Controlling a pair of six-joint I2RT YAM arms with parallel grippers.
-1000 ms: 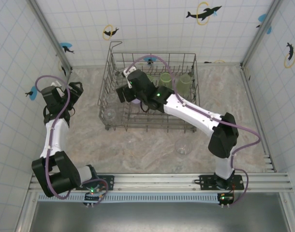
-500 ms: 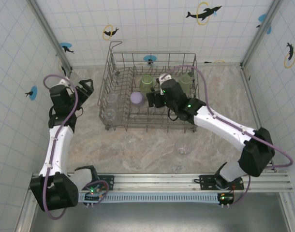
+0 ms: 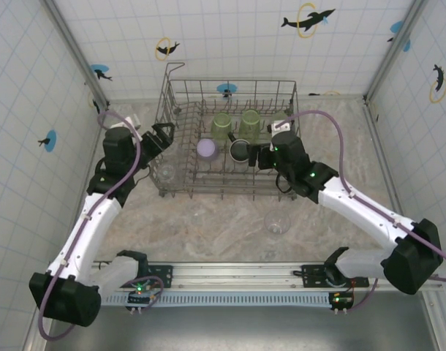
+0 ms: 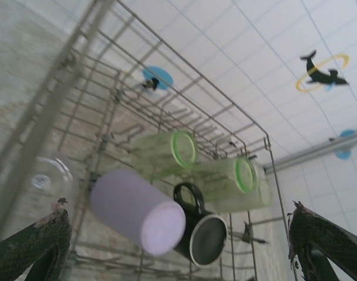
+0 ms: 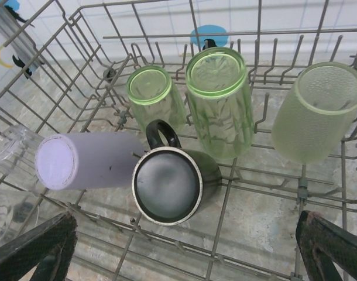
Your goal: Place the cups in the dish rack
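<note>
left gripper (image 3: 163, 139) and right gripper (image 3: 259, 155) agape at dish rack (image 3: 230, 82)

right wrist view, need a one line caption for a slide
Open right gripper facing the dish rack: three green tumblers, a lavender tumbler, a black mug, a clear glass at left.

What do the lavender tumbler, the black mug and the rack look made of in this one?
Lavender tumbler: opaque with a matte, even surface and no glints, so probably plastic.
Black mug: dark body with a pale, metallic-looking ring around the end facing the right wrist camera. It could be steel or glazed ceramic; the look leaves it open.
Dish rack: thin grey wire with a dull sheen, so it looks like metal.
</note>
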